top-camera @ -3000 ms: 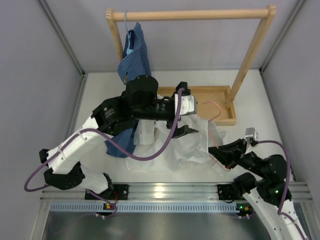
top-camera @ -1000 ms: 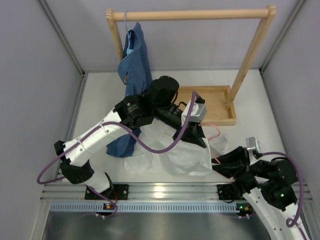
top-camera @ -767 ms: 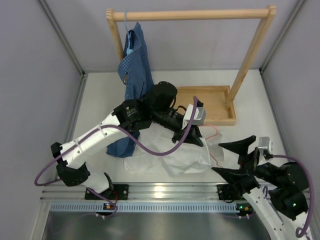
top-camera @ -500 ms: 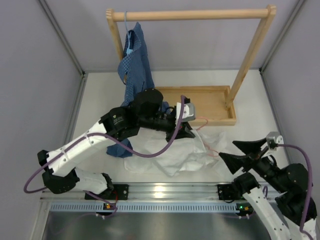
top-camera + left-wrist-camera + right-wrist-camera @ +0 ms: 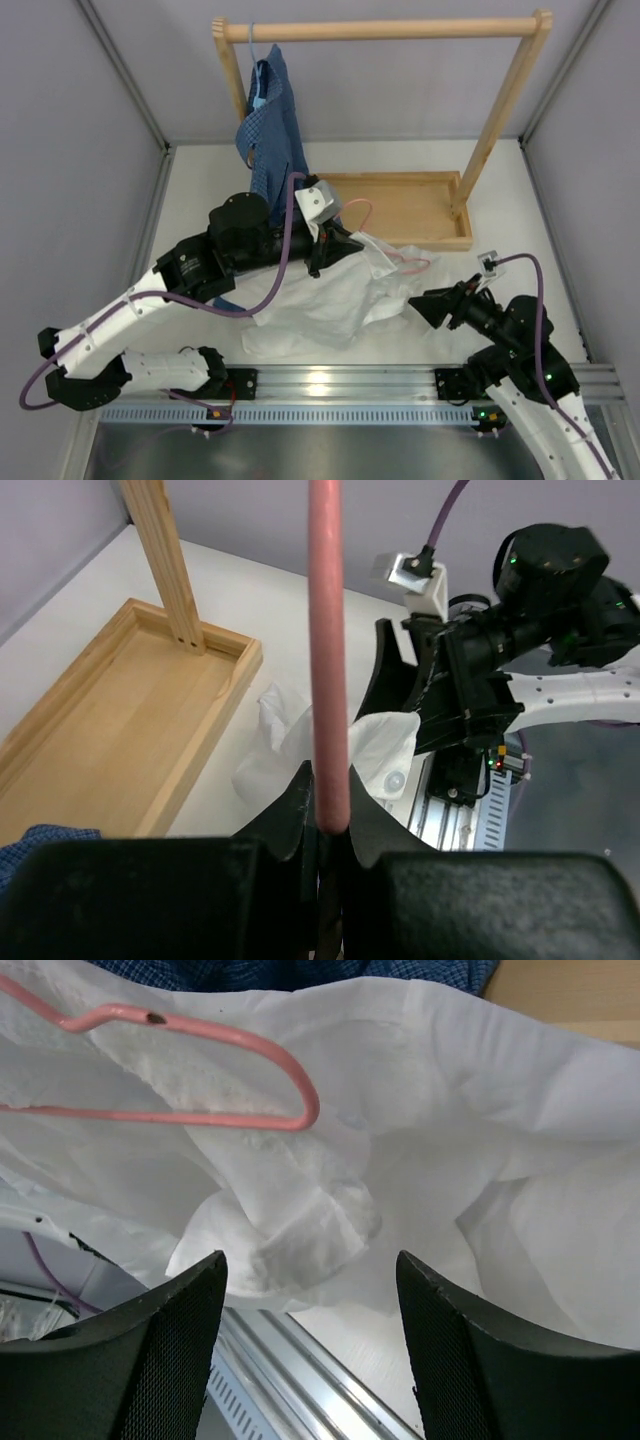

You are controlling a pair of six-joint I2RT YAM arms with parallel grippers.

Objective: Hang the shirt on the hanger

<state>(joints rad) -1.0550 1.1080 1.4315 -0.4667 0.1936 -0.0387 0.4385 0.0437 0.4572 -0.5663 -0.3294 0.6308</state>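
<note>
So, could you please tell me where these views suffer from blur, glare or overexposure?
Left wrist: the pink hanger, clamped in the left gripper, is soft; the wooden tray behind is sharper. Right wrist: the white shirt is bright but its folds show; the open right gripper looks dark. Top external: a glare patch on the metal rail.

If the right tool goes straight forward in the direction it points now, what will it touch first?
Most likely the shirt: its crumpled white cloth lies right ahead of the open right tool. The hanger shows its pink end farther on, though depth is hard to judge.
</note>
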